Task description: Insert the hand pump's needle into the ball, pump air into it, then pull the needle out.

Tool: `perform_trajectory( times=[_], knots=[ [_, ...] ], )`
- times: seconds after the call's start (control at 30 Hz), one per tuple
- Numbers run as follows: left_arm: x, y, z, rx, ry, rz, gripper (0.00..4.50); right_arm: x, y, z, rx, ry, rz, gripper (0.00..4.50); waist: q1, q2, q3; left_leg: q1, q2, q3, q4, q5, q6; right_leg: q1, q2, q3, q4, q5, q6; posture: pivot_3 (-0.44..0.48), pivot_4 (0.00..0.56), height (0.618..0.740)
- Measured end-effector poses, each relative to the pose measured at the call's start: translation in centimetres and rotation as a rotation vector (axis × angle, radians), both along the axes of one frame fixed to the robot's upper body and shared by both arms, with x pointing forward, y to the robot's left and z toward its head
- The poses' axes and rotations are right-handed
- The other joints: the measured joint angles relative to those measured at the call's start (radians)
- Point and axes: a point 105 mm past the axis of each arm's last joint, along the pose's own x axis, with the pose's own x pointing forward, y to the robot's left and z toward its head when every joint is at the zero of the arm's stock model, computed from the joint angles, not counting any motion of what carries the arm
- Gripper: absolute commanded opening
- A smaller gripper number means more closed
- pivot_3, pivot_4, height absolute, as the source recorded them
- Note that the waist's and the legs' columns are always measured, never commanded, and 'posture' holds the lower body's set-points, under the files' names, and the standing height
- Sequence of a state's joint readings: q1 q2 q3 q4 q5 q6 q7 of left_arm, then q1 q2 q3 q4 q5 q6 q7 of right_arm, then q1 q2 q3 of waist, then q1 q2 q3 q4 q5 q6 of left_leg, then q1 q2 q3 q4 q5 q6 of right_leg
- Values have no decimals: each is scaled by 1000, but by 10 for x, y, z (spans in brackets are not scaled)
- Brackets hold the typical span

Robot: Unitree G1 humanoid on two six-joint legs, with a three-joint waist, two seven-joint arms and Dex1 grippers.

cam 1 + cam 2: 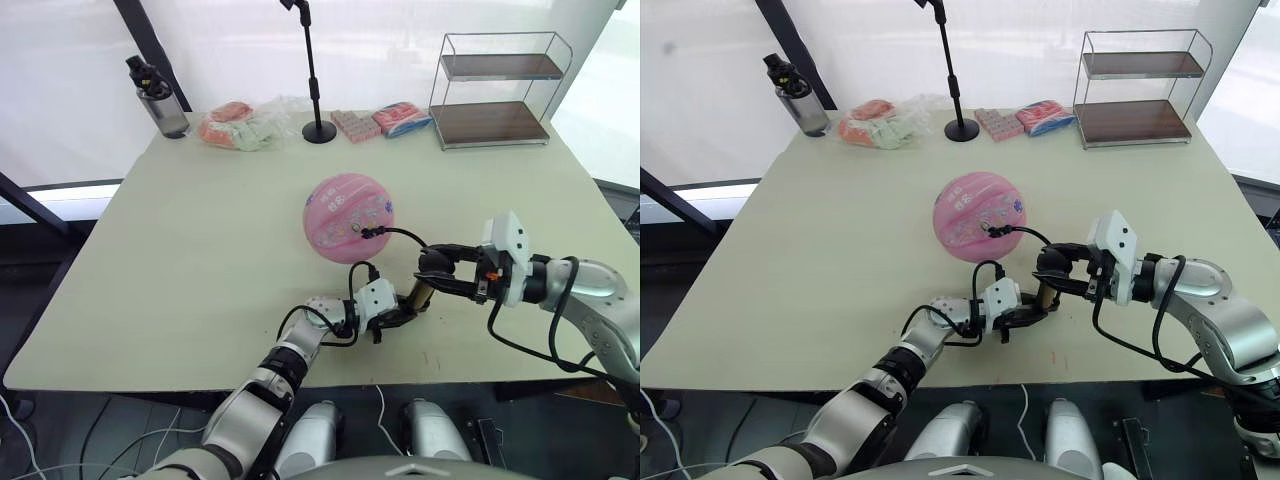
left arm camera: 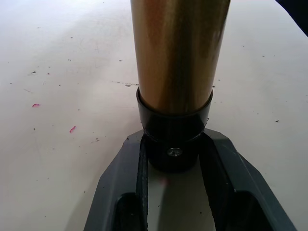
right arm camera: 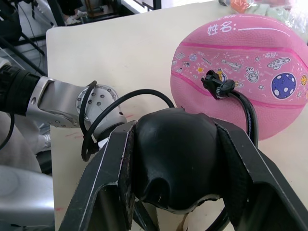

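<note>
The pink ball [image 1: 348,217] with printed stickers rests at the table's middle. The needle's black fitting [image 3: 217,86] sits against the ball's skin, and its pin is hidden. A thin black hose [image 1: 403,234] curves from it back to the hand pump [image 1: 418,294], whose gold cylinder stands tilted near the front edge. My left gripper [image 1: 397,316] is shut on the pump's black lower end cap [image 2: 174,130]. My right gripper [image 1: 433,269] is shut on the pump's black handle [image 3: 173,154] at the upper end.
Along the table's far side stand a dark bottle [image 1: 160,100], a plastic bag of items [image 1: 240,125], a black microphone stand [image 1: 315,90], pink-blue packets [image 1: 400,118] and a wire shelf [image 1: 495,90]. The table's front edge [image 1: 430,378] is close to both grippers.
</note>
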State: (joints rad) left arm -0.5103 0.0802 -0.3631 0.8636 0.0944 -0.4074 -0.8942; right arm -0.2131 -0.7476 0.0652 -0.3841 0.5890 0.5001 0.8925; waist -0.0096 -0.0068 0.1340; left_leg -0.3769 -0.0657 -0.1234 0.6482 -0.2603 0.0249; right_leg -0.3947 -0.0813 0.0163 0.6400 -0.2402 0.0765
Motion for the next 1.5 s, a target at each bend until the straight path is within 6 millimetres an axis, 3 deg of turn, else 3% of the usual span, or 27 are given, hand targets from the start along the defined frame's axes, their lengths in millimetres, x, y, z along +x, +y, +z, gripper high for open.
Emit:
perform_trajectory(
  times=[0.07, 0.33, 0.53, 0.77, 1.0, 1.5],
  knots=[
    [0, 0, 0, 1, 1, 1, 1067, 0, 0, 0, -2, -3, 1, 1688, -2, 0, -1, 0, 0, 0, 0, 0, 0, 0, 0, 0, 0, 0, 0, 0, 150, 740],
    [-1, -3, 2, -19, -2, -2, 1067, 8, 0, 29, -28, 47, 25, 1688, 6, 0, 2, -3, -1, -1, 1, 0, 0, -2, -1, 0, -1, 2, -4, 0, 150, 740],
    [-1, -3, 3, -30, -3, 2, 1067, 6, -7, 75, 16, 21, 56, 1688, 11, -1, 8, -4, -1, -1, 1, 0, 0, -2, -1, -1, -1, 2, -4, 0, 150, 740],
    [-1, -3, 4, -32, -5, 2, 1067, 4, -13, 113, 47, -6, 68, 1688, 11, -1, 9, -4, -1, -1, 1, 0, 0, -2, -1, -1, -1, 2, -4, 0, 150, 740],
    [-2, -3, 4, -35, -5, 2, 1067, 3, -16, 134, 60, -19, 71, 1688, 11, -1, 10, -5, -1, -1, 0, 0, 0, -4, -2, -1, -1, 2, -4, 0, 150, 740],
    [-1, -3, 5, -34, -7, -2, 1067, 7, -18, 142, 72, 15, 38, 1688, 10, -1, 10, -6, -1, 0, 0, 0, 0, -5, -2, -1, -1, 3, -4, 0, 150, 740]
  ],
)
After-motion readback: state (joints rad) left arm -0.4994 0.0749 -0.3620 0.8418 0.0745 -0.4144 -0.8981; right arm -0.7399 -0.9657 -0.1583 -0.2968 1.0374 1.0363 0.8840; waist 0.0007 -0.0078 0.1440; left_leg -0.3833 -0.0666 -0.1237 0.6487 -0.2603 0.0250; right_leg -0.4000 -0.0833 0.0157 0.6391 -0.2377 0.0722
